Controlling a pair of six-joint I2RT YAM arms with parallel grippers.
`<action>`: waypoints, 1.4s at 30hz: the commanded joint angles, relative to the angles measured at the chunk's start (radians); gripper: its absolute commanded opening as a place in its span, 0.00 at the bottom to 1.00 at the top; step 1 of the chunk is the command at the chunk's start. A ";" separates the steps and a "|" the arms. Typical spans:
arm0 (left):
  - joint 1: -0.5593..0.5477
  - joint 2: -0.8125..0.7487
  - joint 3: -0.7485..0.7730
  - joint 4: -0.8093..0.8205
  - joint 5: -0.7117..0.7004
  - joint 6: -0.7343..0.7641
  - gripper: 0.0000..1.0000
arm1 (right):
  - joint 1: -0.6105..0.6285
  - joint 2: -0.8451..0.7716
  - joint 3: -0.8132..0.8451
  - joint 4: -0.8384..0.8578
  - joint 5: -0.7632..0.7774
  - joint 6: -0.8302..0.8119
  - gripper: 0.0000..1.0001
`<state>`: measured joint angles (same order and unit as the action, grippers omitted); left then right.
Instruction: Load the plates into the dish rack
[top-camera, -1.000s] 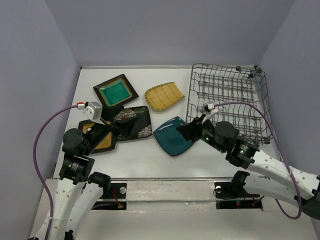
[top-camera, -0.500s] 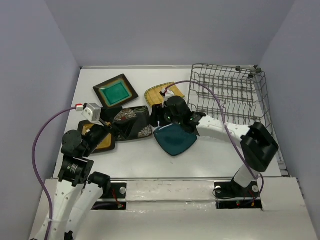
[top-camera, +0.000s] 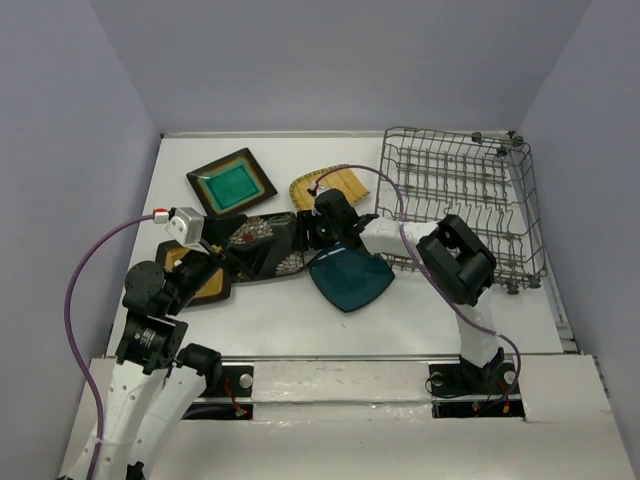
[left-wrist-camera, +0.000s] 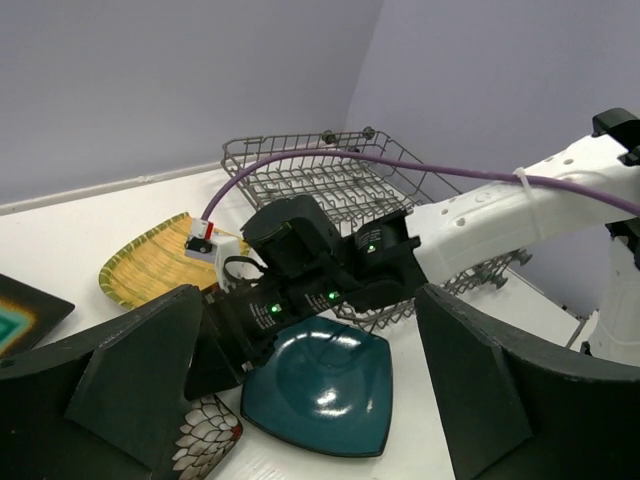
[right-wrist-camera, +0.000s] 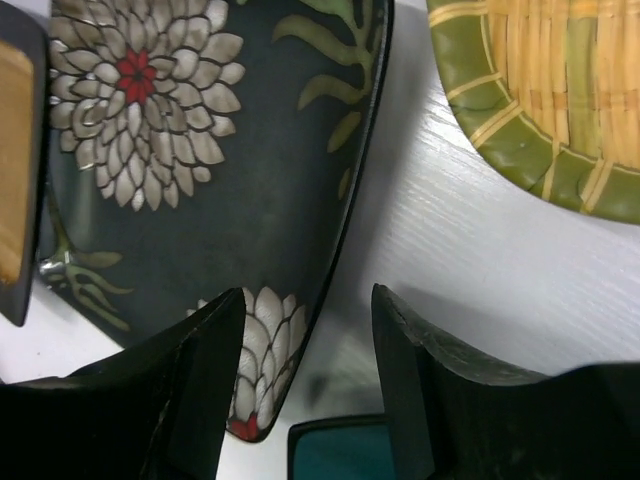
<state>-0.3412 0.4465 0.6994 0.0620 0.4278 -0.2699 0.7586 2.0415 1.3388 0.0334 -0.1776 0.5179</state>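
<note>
The black floral plate (top-camera: 262, 245) lies mid-table, and my right gripper (top-camera: 311, 232) stands open astride its right edge (right-wrist-camera: 340, 200), one finger (right-wrist-camera: 200, 385) over the plate and the other over bare table. The plain teal plate (top-camera: 350, 276) sits just right of it, under the right arm. The yellow ribbed plate (top-camera: 335, 185) and the teal-centred plate (top-camera: 232, 182) lie further back. The mustard-centred plate (top-camera: 207, 283) lies partly under my left gripper (top-camera: 218, 262), which is wide open and empty (left-wrist-camera: 320, 400). The dish rack (top-camera: 460, 195) stands at the right with nothing in it.
The right arm's purple cable (top-camera: 385, 185) loops over the rack's front left corner. The right arm's elbow (top-camera: 458, 262) hangs in front of the rack. Purple walls close off the left, back and right of the white table (top-camera: 300, 320).
The right arm has swung left from in front of the rack, across the teal plate, to the floral plate's right edge, and its jaws stand wider. The left arm has not moved.
</note>
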 joint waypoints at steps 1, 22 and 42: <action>-0.009 -0.011 0.002 0.029 -0.006 0.011 0.99 | -0.012 0.063 0.060 0.046 -0.063 0.031 0.57; -0.009 -0.011 0.006 0.019 -0.024 0.012 0.99 | -0.012 0.148 -0.119 0.422 -0.192 0.260 0.18; -0.019 -0.035 0.003 0.022 -0.038 0.011 0.99 | -0.068 -0.435 -0.118 0.110 0.231 0.048 0.07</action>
<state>-0.3489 0.4393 0.6994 0.0532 0.3908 -0.2699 0.7353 1.8000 1.1599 0.1287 -0.0937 0.6113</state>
